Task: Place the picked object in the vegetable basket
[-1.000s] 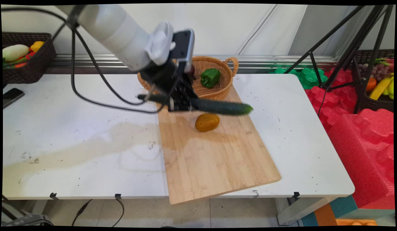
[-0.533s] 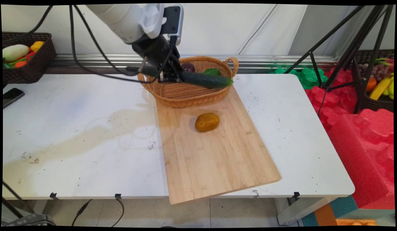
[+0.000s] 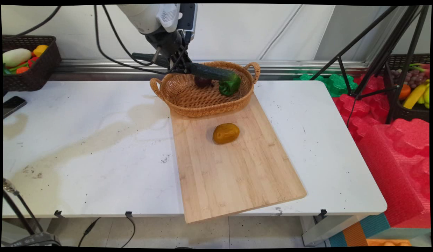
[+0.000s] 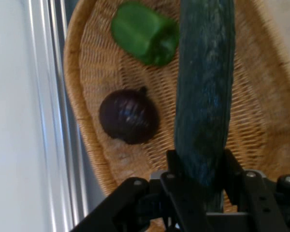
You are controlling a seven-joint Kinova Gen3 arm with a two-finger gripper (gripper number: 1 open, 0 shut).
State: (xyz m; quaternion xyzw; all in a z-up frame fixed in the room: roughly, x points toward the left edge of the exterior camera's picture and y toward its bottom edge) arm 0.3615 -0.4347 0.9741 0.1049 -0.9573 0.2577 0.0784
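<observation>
Hand clamped on a dark green cucumber, held roughly level above the wicker basket at the bench's far side. In the basket: a green pepper and a dark purple, probably onion-like, vegetable. A brown potato rests on the cutting board.

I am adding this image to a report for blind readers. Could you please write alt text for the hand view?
The gripper is shut on a dark green cucumber, holding it above a woven basket. In the basket lie a green pepper and a dark purple onion.
</observation>
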